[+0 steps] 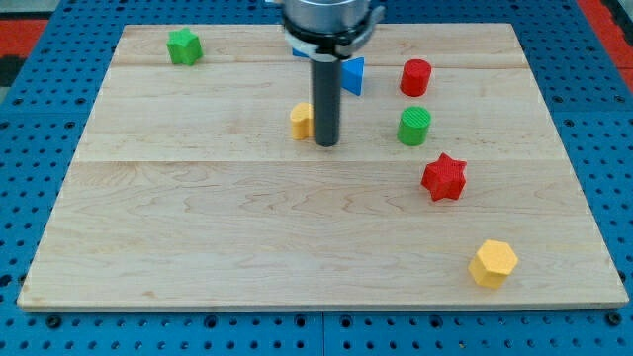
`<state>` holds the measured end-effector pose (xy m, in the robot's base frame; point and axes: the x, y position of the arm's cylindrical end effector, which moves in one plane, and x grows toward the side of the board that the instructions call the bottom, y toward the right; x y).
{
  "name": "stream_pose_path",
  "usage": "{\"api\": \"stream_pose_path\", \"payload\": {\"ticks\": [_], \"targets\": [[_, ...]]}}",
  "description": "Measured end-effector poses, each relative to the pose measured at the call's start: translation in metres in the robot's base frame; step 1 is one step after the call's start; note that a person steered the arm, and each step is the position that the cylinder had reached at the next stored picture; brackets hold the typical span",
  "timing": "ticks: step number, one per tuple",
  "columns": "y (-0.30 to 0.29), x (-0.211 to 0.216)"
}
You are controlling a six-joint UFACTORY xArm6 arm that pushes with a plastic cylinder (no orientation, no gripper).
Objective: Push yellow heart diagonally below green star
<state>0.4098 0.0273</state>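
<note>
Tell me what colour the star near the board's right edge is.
Red star, seen in the camera view.

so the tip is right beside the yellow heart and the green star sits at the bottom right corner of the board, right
Not quite. The camera view shows the green star at the board's top left corner, not bottom right. My tip is indeed right beside the yellow heart, on its right.

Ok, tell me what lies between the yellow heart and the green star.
Nothing: in the camera view only bare board separates the yellow heart from the green star. My tip sits on the heart's right, touching or nearly so.

My tip touching yellow heart
</note>
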Motion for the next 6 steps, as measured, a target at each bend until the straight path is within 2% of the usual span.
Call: {"api": "stream_pose_path", "payload": {"ticks": [1, 2, 3, 4, 5, 6], "targets": [[0.048, -0.002], [0.053, -0.019], [0.034, -0.027], [-0.036, -0.021], [-0.134, -0.022], [-0.178, -0.052]]}}
